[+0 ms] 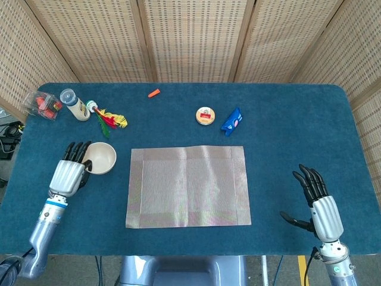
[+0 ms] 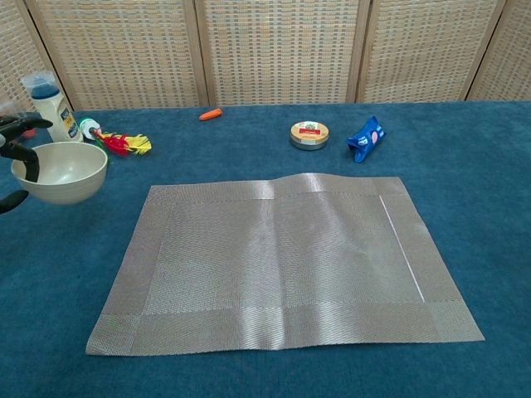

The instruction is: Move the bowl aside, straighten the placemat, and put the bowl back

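Note:
A cream bowl point(image 1: 101, 158) point(image 2: 61, 171) is held by my left hand point(image 1: 72, 170) at its left rim, raised a little off the blue table, just left of the placemat. In the chest view only the dark fingers point(image 2: 18, 148) of that hand show at the frame's left edge. The grey woven placemat point(image 1: 188, 186) point(image 2: 282, 259) lies flat and square to the table edge in the middle. My right hand point(image 1: 318, 205) hovers near the front right corner, fingers spread, holding nothing; the chest view does not show it.
At the back left stand a white bottle point(image 1: 75, 105) point(image 2: 51, 109), a clear packet point(image 1: 43, 103) and a red-yellow feathered toy point(image 1: 108, 120) point(image 2: 116, 143). A small orange piece point(image 1: 154, 93), a round tin point(image 1: 205, 115) point(image 2: 309, 134) and a blue packet point(image 1: 231, 121) point(image 2: 365, 138) lie behind the mat.

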